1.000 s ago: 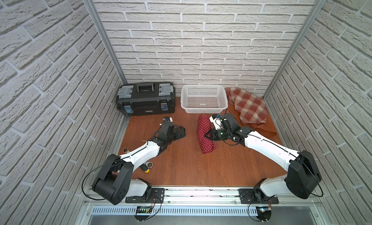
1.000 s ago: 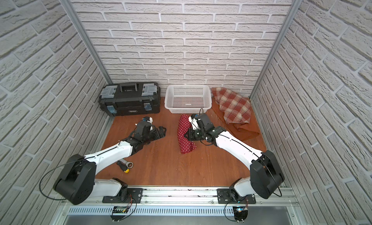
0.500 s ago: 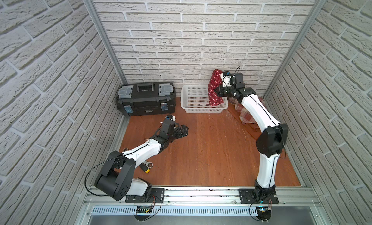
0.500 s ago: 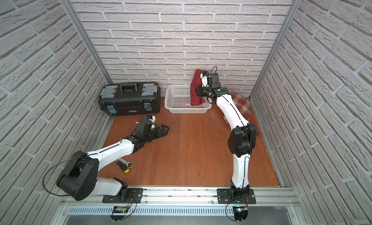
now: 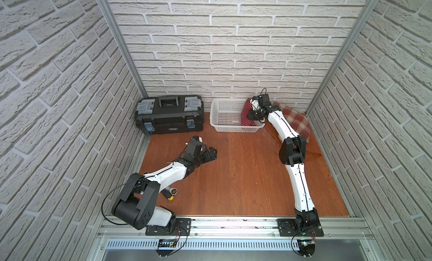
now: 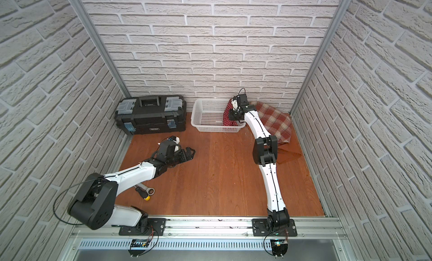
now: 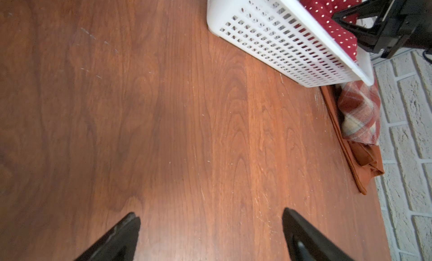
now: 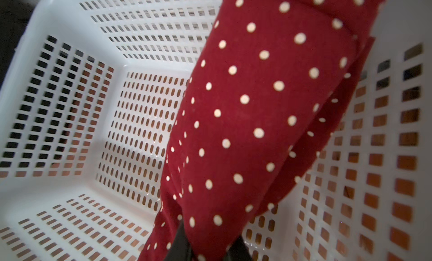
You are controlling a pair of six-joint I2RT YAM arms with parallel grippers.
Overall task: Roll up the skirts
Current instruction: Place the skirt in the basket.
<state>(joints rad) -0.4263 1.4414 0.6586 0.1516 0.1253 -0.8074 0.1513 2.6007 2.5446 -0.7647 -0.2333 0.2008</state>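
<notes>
R gripper (image 8: pixel 208 248) pinches dotted skirt (image 8: pixel 257 108) roll hanging inside basket (image 8: pixel 70 108); L gripper (image 7: pixel 210 214) spread wide, empty, over table (image 7: pixel 163 108).

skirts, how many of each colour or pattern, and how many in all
dark red polka-dot skirt: 1, held by the right tool over the white basket
red-and-cream plaid skirt: 1
plain rust-orange skirt: 1
total: 3
</notes>
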